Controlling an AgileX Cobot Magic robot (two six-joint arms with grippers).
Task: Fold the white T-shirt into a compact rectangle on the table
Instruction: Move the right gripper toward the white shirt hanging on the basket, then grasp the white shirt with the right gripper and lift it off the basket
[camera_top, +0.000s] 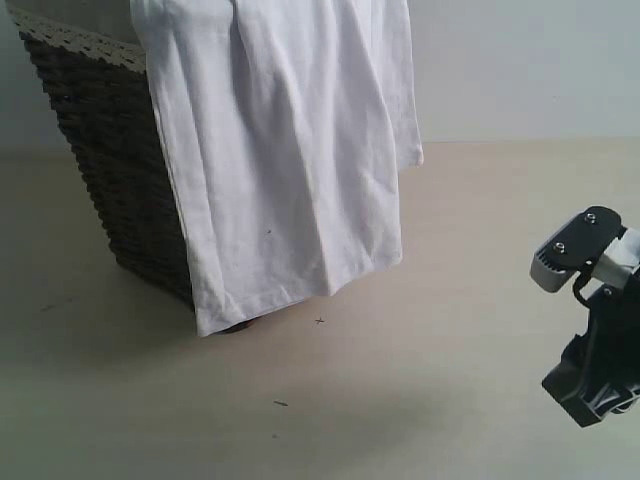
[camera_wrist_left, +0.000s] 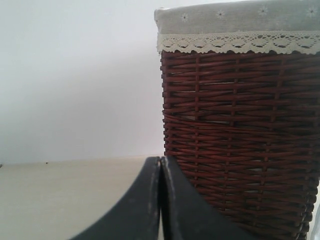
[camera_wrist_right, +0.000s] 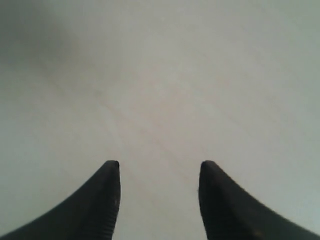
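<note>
Fabric of the white T-shirt (camera_top: 290, 170) hanging at far left, draped down the front of the dark wicker basket (camera_top: 100, 170), plain side out, creased lengthwise. Runs out of the top of the exterior view and ends low, hem at the counter (camera_top: 450, 300) or just above; cannot tell whether touching. Hangs well apart from both grippers. Right arm (camera_top: 595, 330) at the near right edge, bare counter between it and the shirt. Right gripper (camera_wrist_right: 160, 166) with fingers apart, holding nothing, only pale counter beneath. Left gripper (camera_wrist_left: 161, 160) with fingers pressed together, holding nothing, aimed at the basket's woven side just beyond the tips, under the lace-trimmed liner (camera_wrist_left: 235, 30).
</note>
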